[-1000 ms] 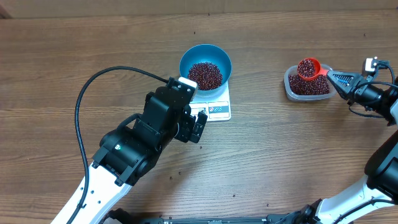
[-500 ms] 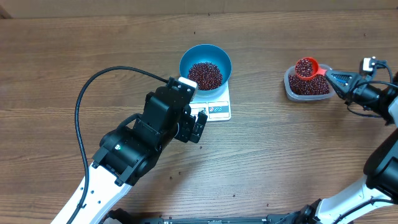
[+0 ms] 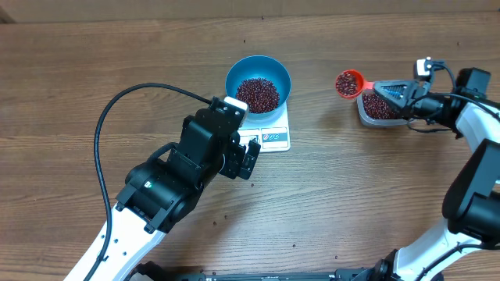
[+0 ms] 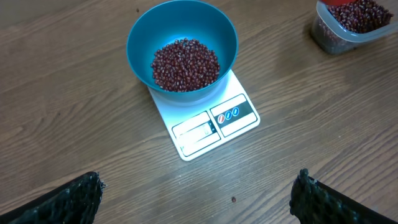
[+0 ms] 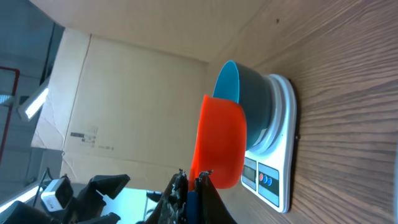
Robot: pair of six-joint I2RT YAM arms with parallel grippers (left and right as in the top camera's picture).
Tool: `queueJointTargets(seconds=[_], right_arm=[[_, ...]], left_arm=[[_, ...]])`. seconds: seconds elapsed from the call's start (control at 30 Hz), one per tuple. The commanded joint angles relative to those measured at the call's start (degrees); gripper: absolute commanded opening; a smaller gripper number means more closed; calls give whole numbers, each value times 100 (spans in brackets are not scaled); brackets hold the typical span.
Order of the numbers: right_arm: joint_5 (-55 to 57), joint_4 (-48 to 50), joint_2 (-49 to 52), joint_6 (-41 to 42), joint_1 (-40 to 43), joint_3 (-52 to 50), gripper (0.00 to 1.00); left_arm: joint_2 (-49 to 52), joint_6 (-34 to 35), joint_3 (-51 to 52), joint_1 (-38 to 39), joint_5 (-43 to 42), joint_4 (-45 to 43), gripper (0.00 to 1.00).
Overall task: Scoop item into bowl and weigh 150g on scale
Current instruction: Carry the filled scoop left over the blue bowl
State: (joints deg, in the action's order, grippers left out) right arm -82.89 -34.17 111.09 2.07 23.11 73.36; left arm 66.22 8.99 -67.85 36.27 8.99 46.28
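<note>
One scoop [image 3: 358,76] loaded with beans [image 3: 344,83] has moved. We see it now left of the clear tub [image 3: 383,117], above the bare worktop [image 3: 328,172], no longer over the tub. The right fingers [image 3: 394,90] stay clenched on its handle. The left fingers [image 4: 74,199] remain spread wide near the scale [image 3: 269,139], where the blue bowl [image 3: 233,72] sits, part filled.

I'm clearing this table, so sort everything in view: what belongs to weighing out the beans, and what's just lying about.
Belongs to the job: blue bowl, beans in it, white scale under it, clear tub of beans, red scoop loaded with beans, right gripper shut on its handle.
Just there: cardboard behind the table.
</note>
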Motion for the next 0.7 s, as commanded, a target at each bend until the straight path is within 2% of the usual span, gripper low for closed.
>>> queueJointTargets(seconds=[0.0,0.4,0.67], right_arm=[[39,175,17,365,-210,-46,4],[188,898,17,1239,-719,-46,4],[323,1731,17,2098,-1231,-46,4]], left_arm=[[-98,42,-22,-26,37,2,100],[-98,42,-22,-26,37,2,100],[-98,42,-22,-26,37,0,99]])
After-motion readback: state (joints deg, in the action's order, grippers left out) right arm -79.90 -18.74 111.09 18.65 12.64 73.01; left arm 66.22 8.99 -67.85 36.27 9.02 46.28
